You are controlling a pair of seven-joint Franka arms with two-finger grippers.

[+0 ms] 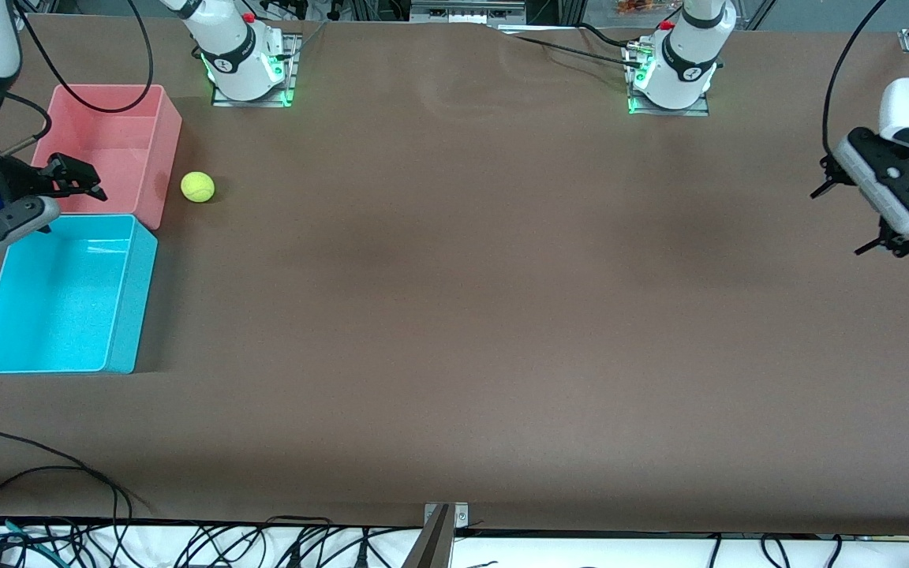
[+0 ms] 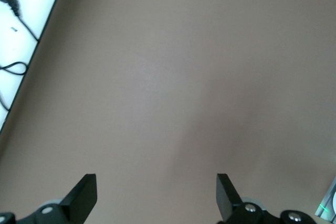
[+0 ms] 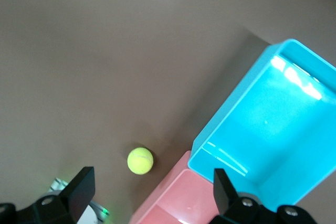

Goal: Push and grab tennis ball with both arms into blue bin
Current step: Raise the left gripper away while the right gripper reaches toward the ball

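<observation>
The tennis ball (image 1: 197, 187) lies on the brown table beside the pink bin's wall, toward the right arm's end. The blue bin (image 1: 141, 293) stands nearer to the front camera than the pink bin, touching it, and is empty. My right gripper (image 1: 85, 179) is open and empty, up over the pink bin near its edge with the blue bin. The right wrist view shows the ball (image 3: 140, 160), the blue bin (image 3: 247, 129) and the open right gripper (image 3: 152, 178). My left gripper (image 1: 845, 219) is open and empty, waiting over the left arm's end of the table; its wrist view (image 2: 156, 182) shows bare table.
The pink bin (image 1: 162, 150) stands at the right arm's end, empty, and shows in the right wrist view (image 3: 178, 200). Black cables (image 1: 68, 481) lie along the table's near edge. A metal bracket (image 1: 443, 528) sits at the near edge's middle. The arm bases (image 1: 248, 71) stand at the farther edge.
</observation>
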